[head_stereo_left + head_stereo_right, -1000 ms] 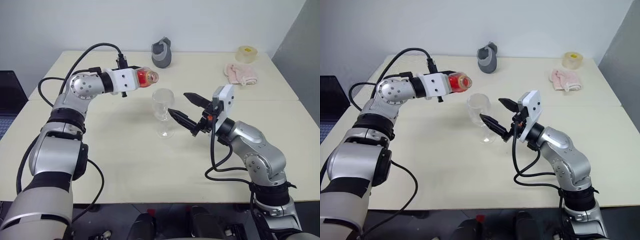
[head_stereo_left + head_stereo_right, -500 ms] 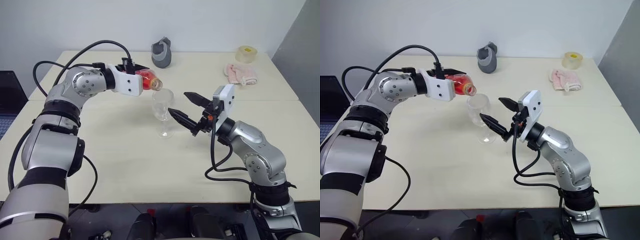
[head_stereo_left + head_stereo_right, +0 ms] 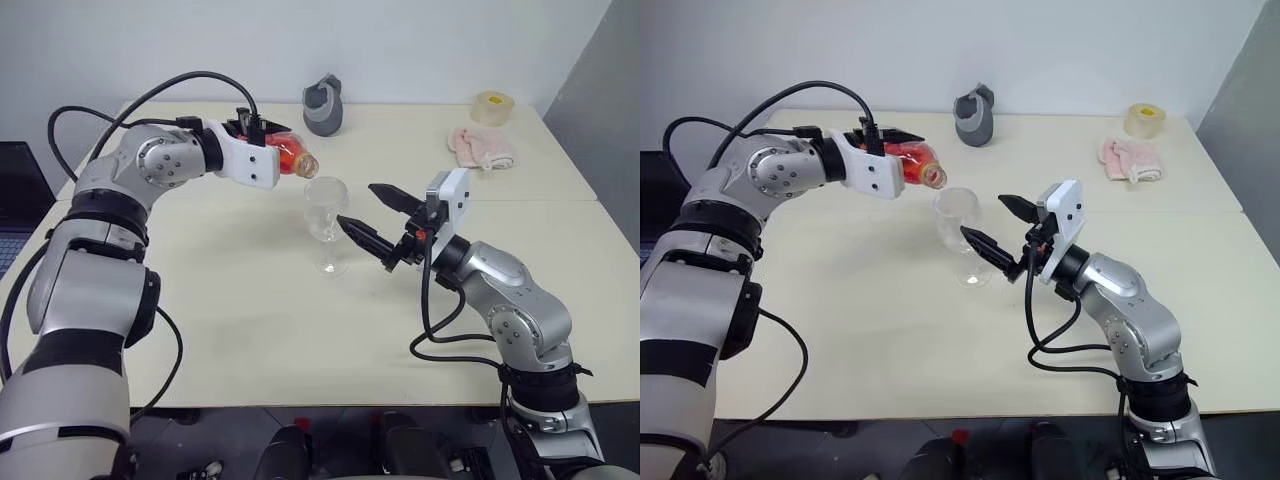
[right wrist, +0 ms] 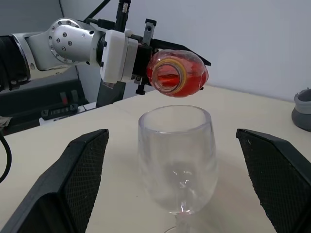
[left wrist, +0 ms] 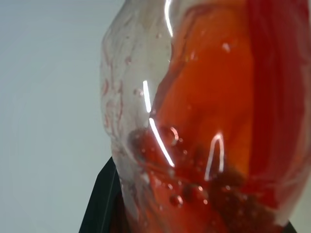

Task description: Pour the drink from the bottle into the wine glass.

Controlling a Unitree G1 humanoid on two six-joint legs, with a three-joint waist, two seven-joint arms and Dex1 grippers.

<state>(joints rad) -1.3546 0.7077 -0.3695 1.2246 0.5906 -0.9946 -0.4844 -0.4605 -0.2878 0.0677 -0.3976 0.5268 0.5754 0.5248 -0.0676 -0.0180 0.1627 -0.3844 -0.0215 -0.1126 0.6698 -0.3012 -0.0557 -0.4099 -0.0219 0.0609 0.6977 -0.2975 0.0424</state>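
Bottle [image 3: 289, 155]: tipped, clamped in left gripper [image 3: 262, 140] above upright wine glass [image 3: 325, 208] on surface [image 3: 250, 300]. Right gripper [image 3: 372, 217] spread wide beside glass. Right wrist view: open mouth, drink [image 4: 192, 77] inside.

The wine glass [image 4: 176, 162] foot is cut off.

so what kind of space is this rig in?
Probably a lab or office test bench, not a home: two plain tables pushed together against a bare white wall, a tape roll at the far edge, and a dark laptop beside the tables.
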